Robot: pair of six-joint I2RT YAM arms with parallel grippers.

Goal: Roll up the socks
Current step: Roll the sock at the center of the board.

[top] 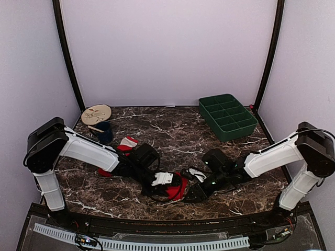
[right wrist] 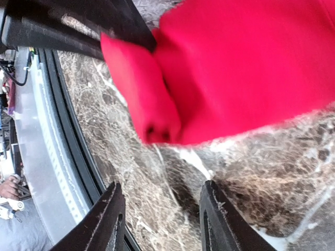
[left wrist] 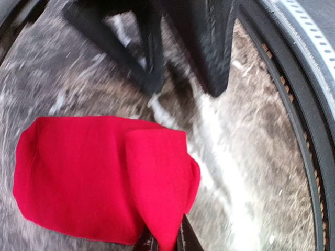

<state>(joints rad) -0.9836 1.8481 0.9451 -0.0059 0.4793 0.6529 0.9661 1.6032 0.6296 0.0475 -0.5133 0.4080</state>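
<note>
Tally on one marble table (top: pixel 172 130): two red socks, one plain sock (top: pixel 177 189) and one cuffed sock (top: pixel 127 142); one green divided tray (top: pixel 227 117); one round wooden disc (top: pixel 96 114); one dark cup (top: pixel 103 132); two arms, left arm (top: pixel 89 151), right arm (top: pixel 272 154).

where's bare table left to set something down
Bare marble in the middle back, between the blue cup and the green tray. Crowded at front centre, where the left gripper and right gripper meet at the red sock.
</note>
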